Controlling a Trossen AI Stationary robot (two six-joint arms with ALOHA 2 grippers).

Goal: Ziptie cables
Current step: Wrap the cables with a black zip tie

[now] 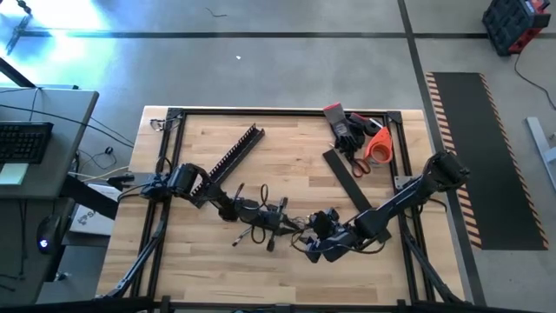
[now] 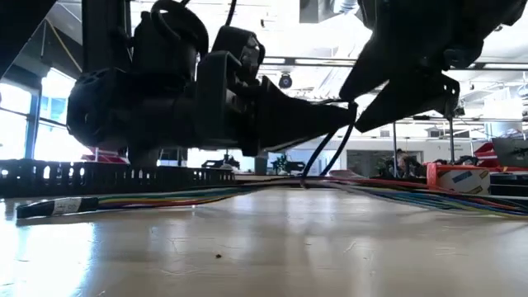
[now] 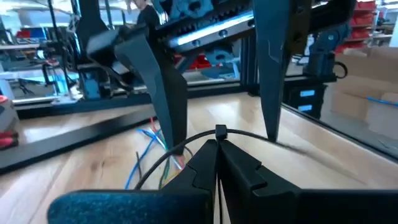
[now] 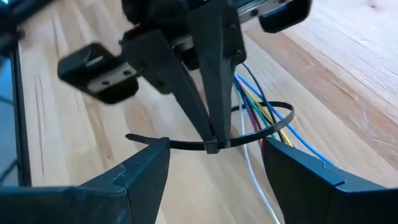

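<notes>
The cables, thin white and coloured wires, lie on the wooden table; they also show in the high view and the low view. A black zip tie loops round them. My left gripper is shut on the tie, and it also shows in the left wrist view. My right gripper faces it, open. Its fingers stand on either side of the left gripper's tips and the tie. It also shows in the high view. My left gripper pinches the zip tie right at its small square head between its two fingertips. The tips reach in almost level from the table's left. The loop runs from the head round the cables, which rest on the table. My right gripper's one finger stands at the tie's free tail; whether they touch I cannot tell.
A long black slotted duct lies behind the left arm. A flat black strip lies at the back right, with black gloves and an orange-handled tool beyond it. A black frame edges the table.
</notes>
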